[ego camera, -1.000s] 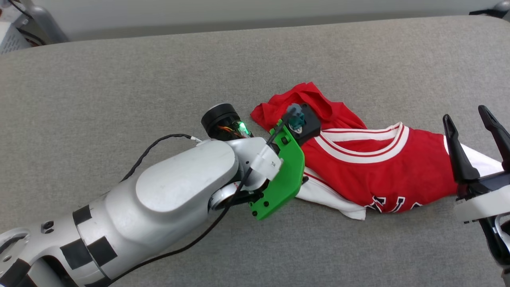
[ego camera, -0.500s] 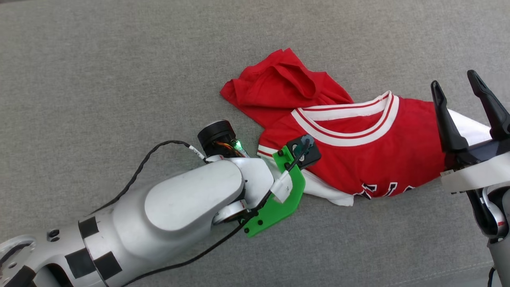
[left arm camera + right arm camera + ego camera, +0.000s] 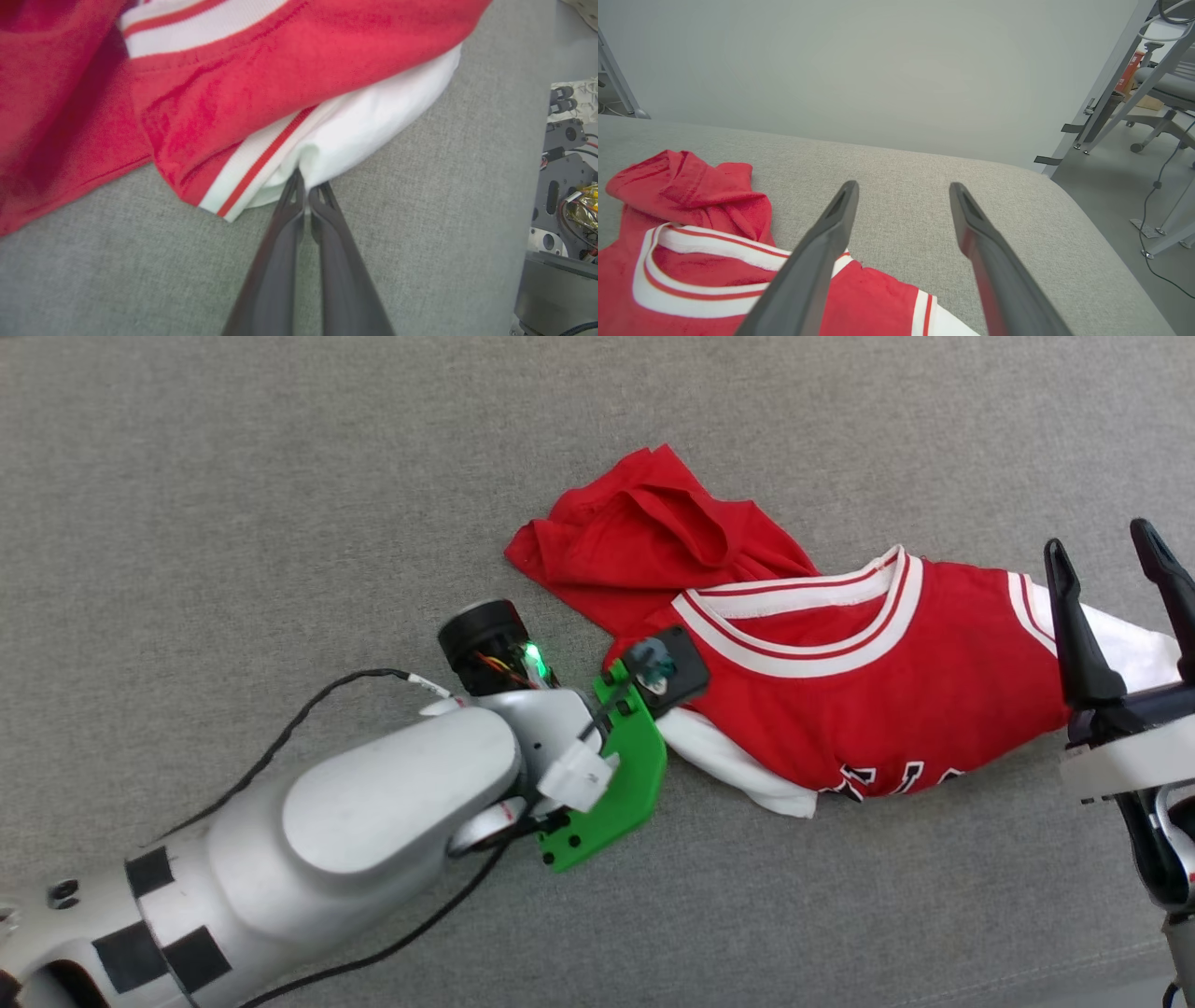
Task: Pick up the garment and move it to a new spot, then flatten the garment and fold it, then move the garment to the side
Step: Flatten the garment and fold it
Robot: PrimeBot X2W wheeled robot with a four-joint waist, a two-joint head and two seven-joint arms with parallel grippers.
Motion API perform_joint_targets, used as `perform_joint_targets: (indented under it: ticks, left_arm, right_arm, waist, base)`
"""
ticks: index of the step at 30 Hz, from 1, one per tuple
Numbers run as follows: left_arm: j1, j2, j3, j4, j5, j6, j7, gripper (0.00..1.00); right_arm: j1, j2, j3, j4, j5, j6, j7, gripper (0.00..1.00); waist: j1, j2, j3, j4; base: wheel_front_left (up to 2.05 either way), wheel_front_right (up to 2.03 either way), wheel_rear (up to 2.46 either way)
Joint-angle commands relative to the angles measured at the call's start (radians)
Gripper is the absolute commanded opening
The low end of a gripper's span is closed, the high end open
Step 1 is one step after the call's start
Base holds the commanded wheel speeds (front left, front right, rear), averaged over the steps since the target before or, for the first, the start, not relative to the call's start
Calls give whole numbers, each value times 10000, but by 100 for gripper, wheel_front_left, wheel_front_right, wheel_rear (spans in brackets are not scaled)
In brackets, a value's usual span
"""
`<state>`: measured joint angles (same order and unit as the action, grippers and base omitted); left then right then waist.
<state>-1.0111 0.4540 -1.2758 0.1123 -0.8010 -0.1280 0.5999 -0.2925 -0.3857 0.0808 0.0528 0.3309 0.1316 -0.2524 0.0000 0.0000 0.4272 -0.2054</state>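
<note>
Your left gripper (image 3: 304, 186) has just closed, pinching the white sleeve (image 3: 373, 121) at 7 o'clock of the garment (image 3: 840, 709), right gripper (image 3: 1097, 537) spread at 3 o'clock; this shallow bite may slip.

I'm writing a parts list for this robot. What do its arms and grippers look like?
The left arm is a silver-white shell with black square patches near its base, a black cable running along it, and a green bracket at the wrist. The left gripper and right gripper each have two long, dark, tapering fingers.
</note>
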Motion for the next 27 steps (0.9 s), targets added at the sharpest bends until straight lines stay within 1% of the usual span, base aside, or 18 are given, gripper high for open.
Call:
perform_joint_targets:
  ticks: [1, 3, 6, 10, 12, 16, 20, 22, 24, 27]
  left_arm:
    - [-247, 727, 401, -141, -360, -26, -986, 0]
    - [-206, 1154, 655, -251, -519, -20, -1251, 0]
    - [-44, 1801, 887, -374, -700, 106, -1365, 0]
    - [280, 2648, 1169, -252, -1007, 424, -1418, 0]
    - [368, 3087, 1196, 19, -939, 540, -1406, 0]
    - [665, 3563, 1392, 750, -1237, 715, -1567, 0]
    - [982, 3581, 1486, 1746, -1592, 756, -1741, 0]
    - [1184, 3426, 1481, 2306, -1807, 746, -1779, 0]
    - [1316, 3257, 1386, 2787, -1794, 705, -1873, 0]
    - [1544, 2798, 1469, 3370, -2046, 655, -2255, 0]
  right_arm:
    - [495, -18, -236, 58, -69, -9, -92, 100]
    - [695, -19, -358, 80, -77, -9, -92, 100]
    - [895, -32, -493, 92, -98, -9, -92, 100]
    - [960, -54, -530, 85, -122, -9, -93, 100]
    - [963, -92, -478, 102, -153, -9, -93, 100]
    - [965, -163, -465, 158, -193, -9, -93, 100]
    - [962, -182, -482, 205, -195, -9, -93, 100]
    - [953, -203, -436, 281, -195, -9, -93, 100]
    - [915, -227, -377, 340, -182, -9, -93, 100]
    - [945, -274, -389, 429, -152, -9, -93, 100]
  waist:
    - [0, 0, -1110, 956]
    - [0, 0, -1306, 1148]
    - [0, 0, -1445, 1354]
    - [0, 0, -1454, 1459]
    - [0, 0, -1403, 1447]
    - [0, 0, -1272, 1371]
    - [0, 0, -1071, 1256]
    - [0, 0, -982, 1194]
    - [0, 0, -914, 1137]
    - [0, 0, -1016, 1180]
  base:
    - [0, 0, 0]
    - [0, 0, 0]
    - [0, 0, 0]
    - [0, 0, 0]
    - [0, 0, 0]
    - [0, 0, 0]
    - [0, 0, 0]
    - [0, 0, 0]
    - [0, 0, 0]
    - [0, 0, 0]
